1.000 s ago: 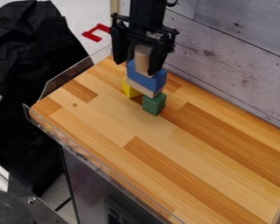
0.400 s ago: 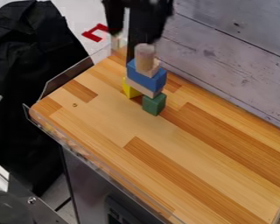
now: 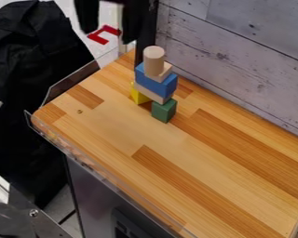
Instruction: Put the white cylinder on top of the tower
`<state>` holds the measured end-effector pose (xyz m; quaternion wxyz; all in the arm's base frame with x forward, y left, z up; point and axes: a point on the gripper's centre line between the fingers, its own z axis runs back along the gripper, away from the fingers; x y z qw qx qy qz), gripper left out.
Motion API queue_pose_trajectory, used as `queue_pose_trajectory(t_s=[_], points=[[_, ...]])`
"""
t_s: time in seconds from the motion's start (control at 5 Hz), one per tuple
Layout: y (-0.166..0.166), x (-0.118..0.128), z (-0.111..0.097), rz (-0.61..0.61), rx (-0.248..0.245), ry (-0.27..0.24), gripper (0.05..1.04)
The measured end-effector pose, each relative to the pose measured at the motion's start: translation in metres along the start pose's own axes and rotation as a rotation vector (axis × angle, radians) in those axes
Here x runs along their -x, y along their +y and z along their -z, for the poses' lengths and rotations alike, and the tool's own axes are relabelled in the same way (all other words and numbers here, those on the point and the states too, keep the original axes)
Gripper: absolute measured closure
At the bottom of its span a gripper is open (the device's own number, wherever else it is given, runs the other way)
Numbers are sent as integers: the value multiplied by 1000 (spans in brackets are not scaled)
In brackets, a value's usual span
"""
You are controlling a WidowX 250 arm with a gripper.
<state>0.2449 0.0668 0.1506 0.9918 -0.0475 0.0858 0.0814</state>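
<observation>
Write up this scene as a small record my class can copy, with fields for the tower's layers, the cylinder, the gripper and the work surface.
base: green block and yellow block
layer above base: pale flat block
next layer: blue block
above blue: small pale block
top: pale cylinder, upright
gripper: black gripper, open, clear of the cylinder, toward the upper left of the picture
surface: striped wooden tabletop
task status: cylinder on the tower, appears done
</observation>
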Motion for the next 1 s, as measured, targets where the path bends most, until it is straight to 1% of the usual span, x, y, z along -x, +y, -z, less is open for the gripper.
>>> queue_pose_trajectory(t_s=[0.2,0.4,0.6,0.8,1.0], points=[[2,17,15,46,-6,39,84],[1,23,31,109,-6,20,84],[-1,19,40,141,-22,-45,84],[-3,15,46,144,-8,-118,84],[3,12,51,96,-64,-139,84]])
